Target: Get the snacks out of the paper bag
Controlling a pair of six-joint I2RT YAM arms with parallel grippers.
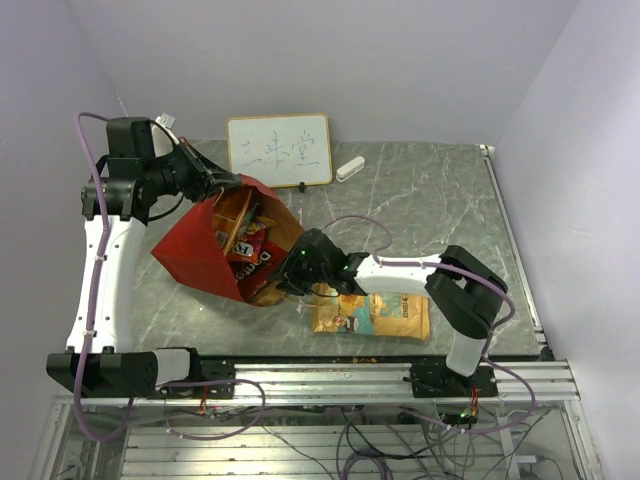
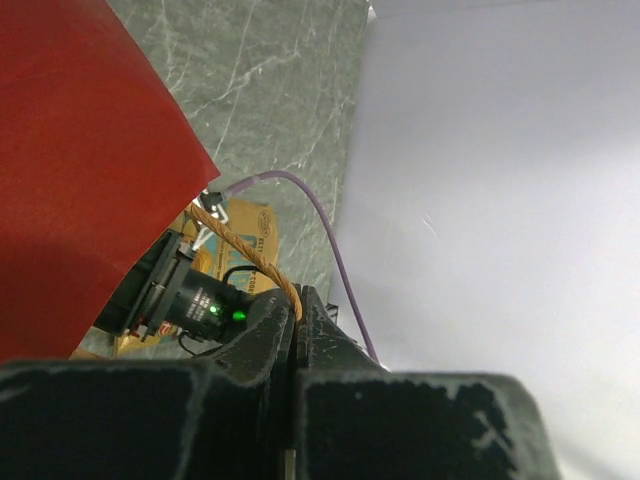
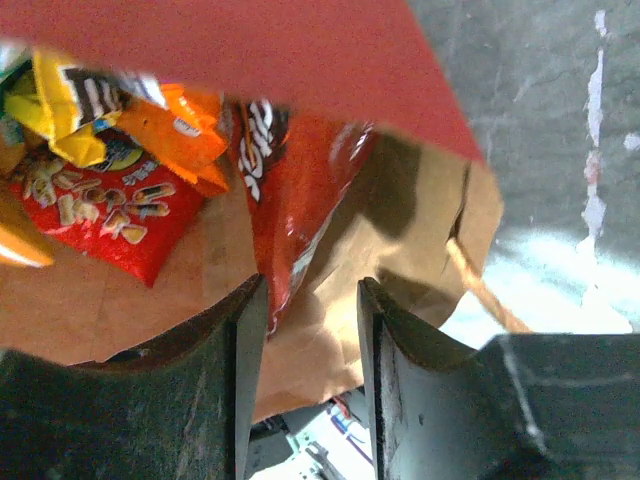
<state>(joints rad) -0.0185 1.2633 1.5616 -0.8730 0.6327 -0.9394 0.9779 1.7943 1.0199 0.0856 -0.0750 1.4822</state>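
We log paper bag (image 1: 195, 255) tipped over on table (image 1: 430, 190), packets (image 1: 250, 245) inside. Left gripper (image 2: 298, 300) jaws pinched together on tan handle (image 2: 240, 245). Right gripper (image 3: 310, 300) jaws apart at bag mouth, red packet (image 3: 290, 190) just ahead. Large chip bag (image 1: 375, 315) lies outside.

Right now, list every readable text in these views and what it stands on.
"Dorito", end hidden: red packet inside the paper bag.
Handwritten characters, not surely legible: whiteboard.
Print too small to read: orange-and-teal chip bag.
Lettering blurred: smaller red packet, right wrist view.
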